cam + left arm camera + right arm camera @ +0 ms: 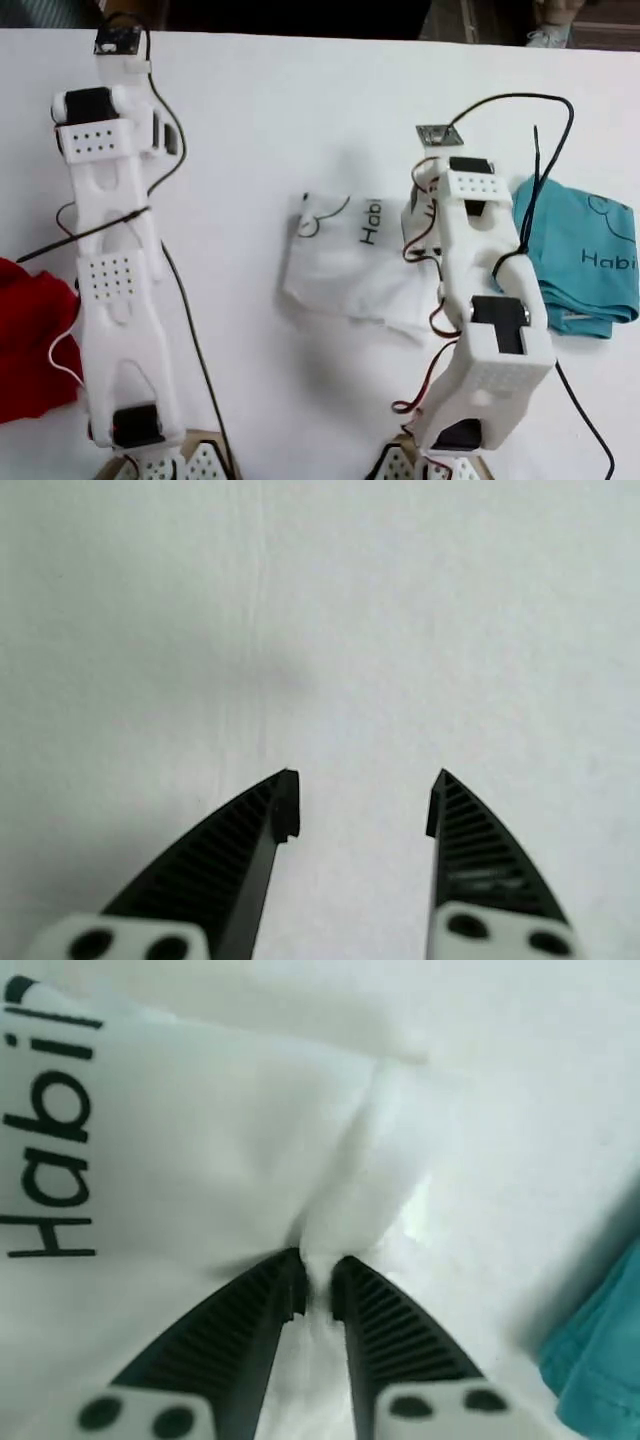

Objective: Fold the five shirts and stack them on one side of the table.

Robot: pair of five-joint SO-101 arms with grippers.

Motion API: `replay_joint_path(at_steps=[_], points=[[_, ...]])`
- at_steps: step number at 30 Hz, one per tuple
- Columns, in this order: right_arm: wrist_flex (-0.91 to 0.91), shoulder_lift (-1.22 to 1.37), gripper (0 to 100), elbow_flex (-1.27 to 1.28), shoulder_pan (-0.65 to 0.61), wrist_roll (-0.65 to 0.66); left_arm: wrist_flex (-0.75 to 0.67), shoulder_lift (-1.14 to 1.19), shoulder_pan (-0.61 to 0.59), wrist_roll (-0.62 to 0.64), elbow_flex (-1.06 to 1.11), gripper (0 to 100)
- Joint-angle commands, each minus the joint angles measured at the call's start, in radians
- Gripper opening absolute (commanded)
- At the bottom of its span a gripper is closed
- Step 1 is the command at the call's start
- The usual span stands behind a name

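Worktop [300, 100]: white, bearing three shirts. White shirt [350, 270]: centre of the high view, just left of the right arm, rumpled and partly doubled over, not yet a neat fold. Teal shirt [580, 255]: right edge, roughly folded, near the white one but apart from it. Red shirt [30, 335]: left edge, bunched, partly out of frame. Right tool [318, 1285]: narrow, pinched on a raised ridge of the white shirt. Left tool [360, 800]: wide, holding nothing, over bare worktop. Step in hand, by judgement: folding the white shirt, cloth gripped ready for a carry-over. Next move, likely: lift the pinched ridge and draw it across the shirt, grip kept firm against slipping, with the left tool free to pin the far side.
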Motion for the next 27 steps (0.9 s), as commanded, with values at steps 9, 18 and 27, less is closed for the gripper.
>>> replay_joint_path(at_steps=[9, 18, 27], points=[[0.111, -0.008, 2.1, -0.198, 0.002, 0.054, 0.002, -0.006, 0.0, 0.002, -0.044, 23], [0.259, -0.004, 2.1, -0.433, 0.007, 0.126, 0.002, -0.006, 0.0, 0.002, -0.044, 23], [0.209, 0.104, 2.4, -0.419, 0.007, 0.126, 0.002, -0.006, 0.0, 0.002, -0.044, 23]])
